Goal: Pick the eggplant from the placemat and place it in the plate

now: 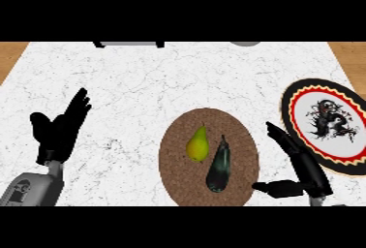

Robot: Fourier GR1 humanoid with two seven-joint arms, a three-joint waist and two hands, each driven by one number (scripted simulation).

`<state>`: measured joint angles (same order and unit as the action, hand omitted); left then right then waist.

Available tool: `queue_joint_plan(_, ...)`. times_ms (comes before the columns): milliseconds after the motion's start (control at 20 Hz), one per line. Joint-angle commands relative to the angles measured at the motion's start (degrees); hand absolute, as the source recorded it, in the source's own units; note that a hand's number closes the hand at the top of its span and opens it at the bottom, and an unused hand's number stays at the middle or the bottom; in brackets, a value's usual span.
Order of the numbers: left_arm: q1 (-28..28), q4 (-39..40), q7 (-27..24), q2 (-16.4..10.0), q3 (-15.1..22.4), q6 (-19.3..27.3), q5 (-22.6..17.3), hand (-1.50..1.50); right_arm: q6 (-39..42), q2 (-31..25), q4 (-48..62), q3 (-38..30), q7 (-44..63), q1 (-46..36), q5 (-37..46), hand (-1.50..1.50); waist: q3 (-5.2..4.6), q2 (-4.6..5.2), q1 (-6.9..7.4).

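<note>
So the eggplant is lying on the round brown placemat, right of the mat's centre, stem end pointing away from the robot and the fat end toward the near edge. It's dark and glossy. It shares the mat with a yellow-green pear, which sits just beside it on the left (can't tell if the two actually touch, they're very close).

The plate is off to the right on the white marble counter, apart from the mat. It has a black rim, a red and yellow zigzag band and a dark dragon-ish print on its white middle. Only that print shows on it; the eggplant isn't there.

The right hand is in the gap between mat and plate. Its fingers are straight and point away from the robot, the thumb sticks out sideways toward the mat's lower right edge, and it's holding nothing. It's near the eggplant but not touching it.

The left hand rests over at the left side of the counter, fingers straight and up, well away from the mat.
</note>
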<state>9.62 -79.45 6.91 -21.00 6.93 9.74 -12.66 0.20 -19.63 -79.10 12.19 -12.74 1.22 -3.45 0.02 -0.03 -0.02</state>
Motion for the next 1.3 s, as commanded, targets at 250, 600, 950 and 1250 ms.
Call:
queue_joint_plan(250, -1.97, 0.58, -2.47, 0.42, -3.46, -4.15, 0.74, 0.00, 4.81, -2.65, -9.63, 2.57, 15.10, -1.59, 4.86, -1.50, -0.05, -0.02, 0.00)
queue_joint_plan(600, -0.96, 3.39, -3.17, 2.55, -3.47, -3.90, 2.15, 0.00, 11.40, -5.93, -10.73, 6.26, 23.45, -3.47, 8.51, -1.50, -0.07, 0.01, -0.22)
queue_joint_plan(950, -3.50, -3.20, 0.98, 1.79, -4.23, -4.31, 3.42, 0.00, 13.37, -1.83, -5.72, 8.60, 30.87, -10.14, 15.17, -1.50, -0.02, 0.01, 0.41)
queue_joint_plan(1250, 1.14, 0.32, 1.64, 3.94, -5.77, -4.80, 4.97, 0.00, 15.60, 3.72, -0.92, 11.14, 31.60, -11.71, 19.93, -1.50, -0.02, 0.08, 0.17)
